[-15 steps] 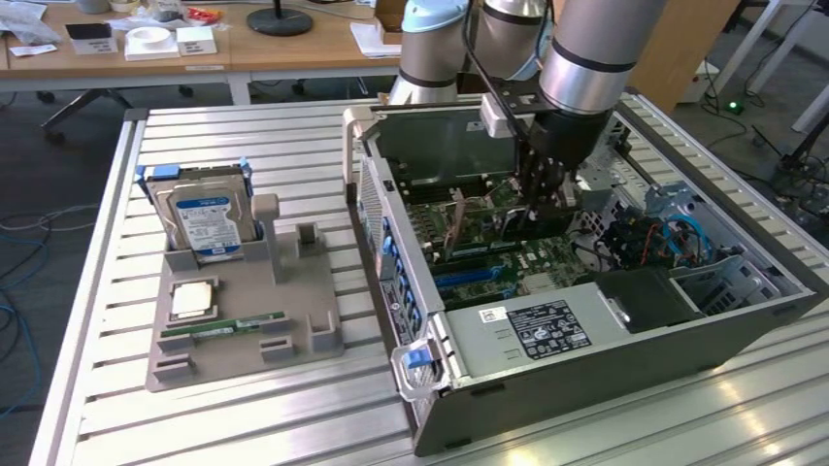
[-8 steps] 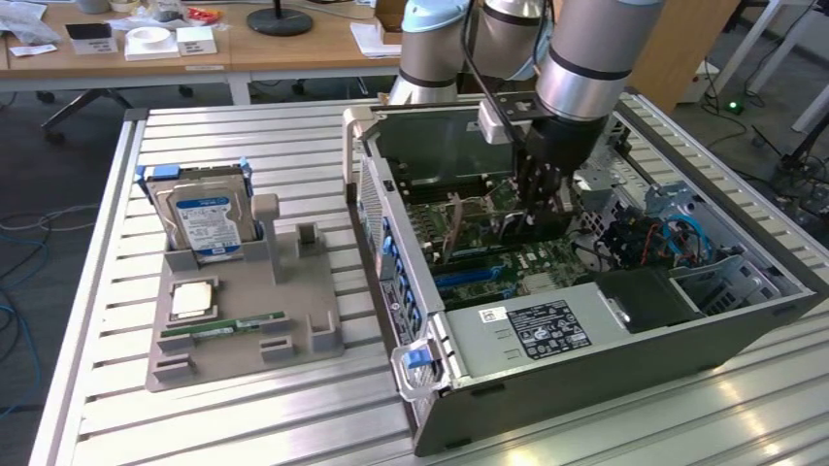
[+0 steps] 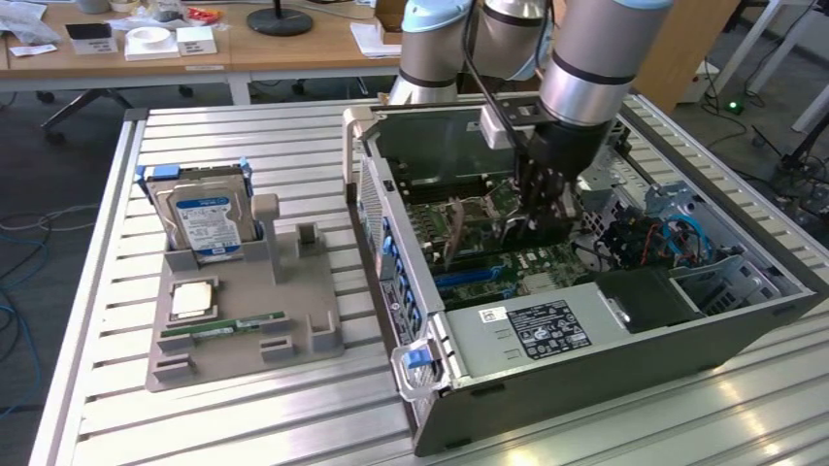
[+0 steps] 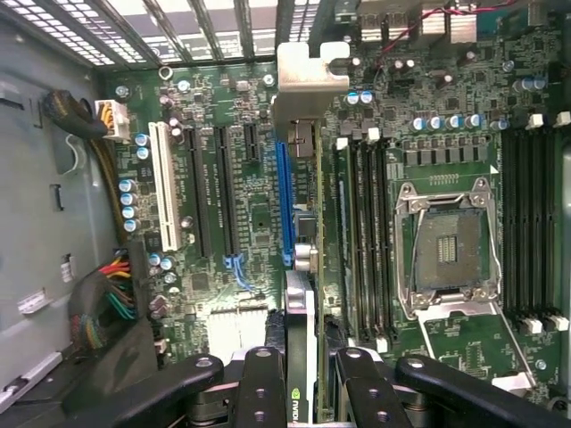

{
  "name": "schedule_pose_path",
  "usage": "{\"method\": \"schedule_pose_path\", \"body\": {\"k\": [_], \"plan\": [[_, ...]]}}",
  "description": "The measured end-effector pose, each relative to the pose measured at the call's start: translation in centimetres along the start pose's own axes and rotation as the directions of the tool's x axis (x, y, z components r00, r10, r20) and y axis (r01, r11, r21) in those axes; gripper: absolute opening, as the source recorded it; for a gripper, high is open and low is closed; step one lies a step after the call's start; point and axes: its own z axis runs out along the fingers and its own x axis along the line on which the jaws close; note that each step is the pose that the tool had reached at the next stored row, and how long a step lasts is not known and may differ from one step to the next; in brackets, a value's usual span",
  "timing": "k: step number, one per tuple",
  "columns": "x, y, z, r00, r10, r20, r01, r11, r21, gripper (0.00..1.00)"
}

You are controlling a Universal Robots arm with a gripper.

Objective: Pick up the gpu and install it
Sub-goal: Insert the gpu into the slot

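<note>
One gpu stands clamped edge-on in your gripper. Its long axis runs ahead of the gripper, parallel to the blue PCIe slot below.

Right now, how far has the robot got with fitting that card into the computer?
Pickup looks done: the gripper is shut on the gpu, holding it edge-on inside the open computer case, near the motherboard's blue slot. Left, apparently: pressing it home.
</note>
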Motion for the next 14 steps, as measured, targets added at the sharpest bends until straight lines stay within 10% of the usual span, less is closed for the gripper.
{"method": "schedule_pose_path", "body": {"k": [14], "plan": [[0.3,1.05,-0.04,1.0,0.0,0.0001,0.0,1.0,0.0,0.27]]}}
